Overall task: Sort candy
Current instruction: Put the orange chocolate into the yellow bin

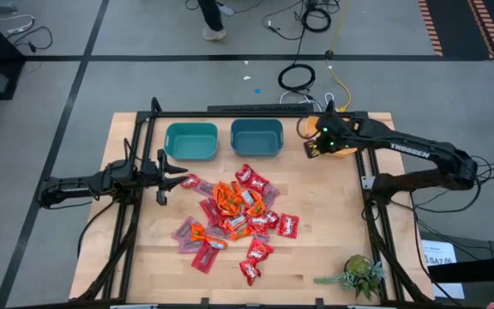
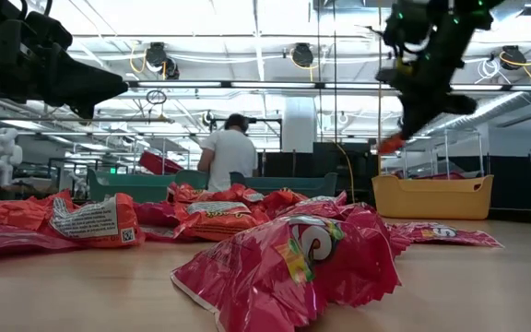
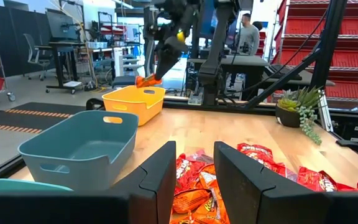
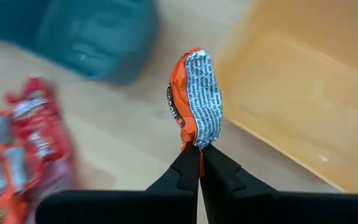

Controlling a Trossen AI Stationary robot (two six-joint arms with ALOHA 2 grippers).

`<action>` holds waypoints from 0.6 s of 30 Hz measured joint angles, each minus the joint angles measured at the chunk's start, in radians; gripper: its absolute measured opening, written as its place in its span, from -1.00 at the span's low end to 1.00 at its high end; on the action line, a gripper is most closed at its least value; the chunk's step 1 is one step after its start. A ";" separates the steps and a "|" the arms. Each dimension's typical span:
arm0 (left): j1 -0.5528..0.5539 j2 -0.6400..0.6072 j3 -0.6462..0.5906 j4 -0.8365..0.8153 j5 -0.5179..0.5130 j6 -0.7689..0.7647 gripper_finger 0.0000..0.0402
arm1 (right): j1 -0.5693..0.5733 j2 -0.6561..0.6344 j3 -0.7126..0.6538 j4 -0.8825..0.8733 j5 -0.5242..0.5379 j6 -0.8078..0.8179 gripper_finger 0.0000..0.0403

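Right gripper: fingers pressed together, pinching one orange candy by its edge, over the rim of the yellow bin, likely for dropping.
Left gripper: partly spread, empty, beside the candy pile.
Pile: on the surface.

Bright overhead strip lights — low view glary, right wrist background blurred

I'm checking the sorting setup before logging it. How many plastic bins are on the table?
3. Two teal bins sit side by side along the table's far edge: the left teal bin and the middle teal bin. The yellow bin is at their right, mostly hidden under the right arm from above.
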 joint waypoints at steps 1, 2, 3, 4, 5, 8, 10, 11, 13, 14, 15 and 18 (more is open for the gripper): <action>0.000 0.000 0.000 0.000 0.000 0.000 -0.41 | -0.025 -0.005 -0.015 0.000 0.001 0.000 -1.00; 0.000 0.000 0.000 0.000 0.000 0.000 -0.41 | -0.048 -0.007 -0.029 -0.002 0.001 0.001 -1.00; 0.000 0.000 0.000 0.000 0.000 0.000 -0.41 | -0.070 -0.007 -0.038 -0.002 0.001 0.004 -1.00; 0.000 0.000 0.000 0.000 0.000 0.000 -0.41 | -0.090 -0.007 -0.045 -0.002 0.001 0.005 -1.00; 0.000 0.000 0.000 0.000 0.000 0.000 -0.41 | -0.110 -0.007 -0.052 0.002 0.002 0.005 -1.00; 0.000 0.000 0.000 0.000 0.000 0.000 -0.41 | -0.164 -0.007 -0.069 0.024 0.004 0.005 -1.00; 0.000 0.000 0.000 0.000 0.000 0.000 -0.41 | -0.195 -0.007 -0.073 0.032 0.004 0.001 -1.00; 0.000 0.000 0.000 0.000 0.000 0.000 -0.41 | -0.209 -0.007 -0.073 0.036 0.004 -0.009 -1.00; 0.000 0.000 0.000 0.000 0.000 0.000 -0.41 | -0.230 -0.007 -0.073 0.049 0.007 -0.030 -1.00; 0.000 0.000 0.000 0.000 0.000 0.000 -0.41 | -0.241 -0.007 -0.073 0.053 0.009 -0.031 -1.00; 0.000 0.000 0.000 0.000 0.000 0.000 -0.41 | -0.249 -0.007 -0.074 0.053 0.016 -0.030 -1.00; 0.000 0.000 0.000 0.000 0.000 0.000 -0.41 | -0.271 -0.007 -0.074 0.053 0.024 -0.043 -0.95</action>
